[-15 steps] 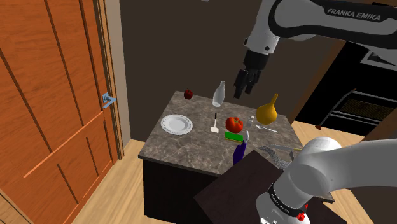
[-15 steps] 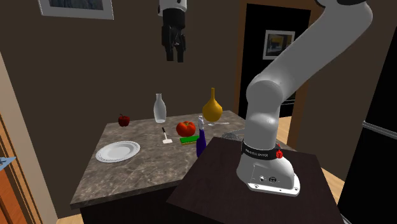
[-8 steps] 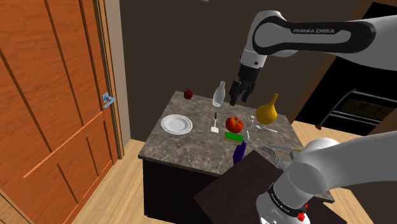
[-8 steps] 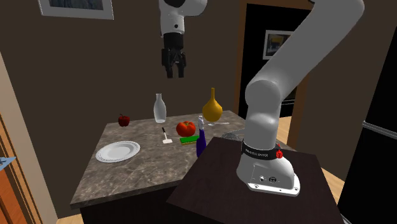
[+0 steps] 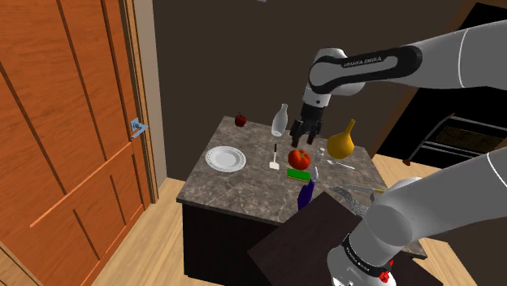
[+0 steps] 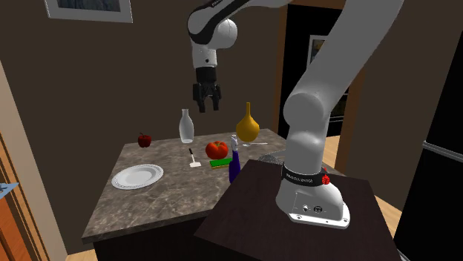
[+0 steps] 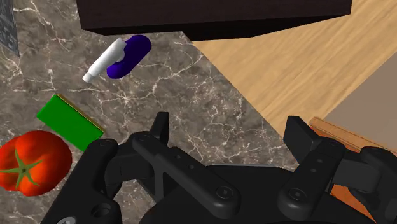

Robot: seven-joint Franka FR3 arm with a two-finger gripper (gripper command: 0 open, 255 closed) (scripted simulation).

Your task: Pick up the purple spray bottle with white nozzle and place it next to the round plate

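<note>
**Bottle orientation.** The purple spray bottle (image 5: pixel 305 196) stood upright on the marble countertop (image 5: pixel 236 191), with its long axis vertical and its white nozzle (image 6: pixel 235 141) at the top. In the wrist view the bottle (image 7: pixel 129 55) appeared foreshortened from above. There its nozzle end (image 7: pixel 100 65) slanted towards the green block (image 7: pixel 69 121).

**Bottle location.** In the shoulder view the bottle was in the lower centre of the frame. It stood at the counter edge, just beside the dark stand (image 5: pixel 301 244). In the second exterior view the bottle (image 6: pixel 234 166) was at mid-frame, just below and to the right of the green block (image 6: pixel 219 163). The round plate (image 5: pixel 225 158) lay well apart from it, towards the shoulder view's left.

**Position relative to the jaws.** The gripper (image 5: pixel 305 136) hung above the countertop, over the tomato (image 5: pixel 299 158). The jaws stood apart with nothing between them. In the wrist view the bottle lay beyond the gripper (image 7: pixel 229 127), well apart from it, on the side of the finger nearer the tomato (image 7: pixel 32 162). It touched neither finger.

**Markings.** White lettering ran along the arm's forearm link (image 5: pixel 370 62) but could not be read with certainty. No label or writing was visible on the bottle.
</note>
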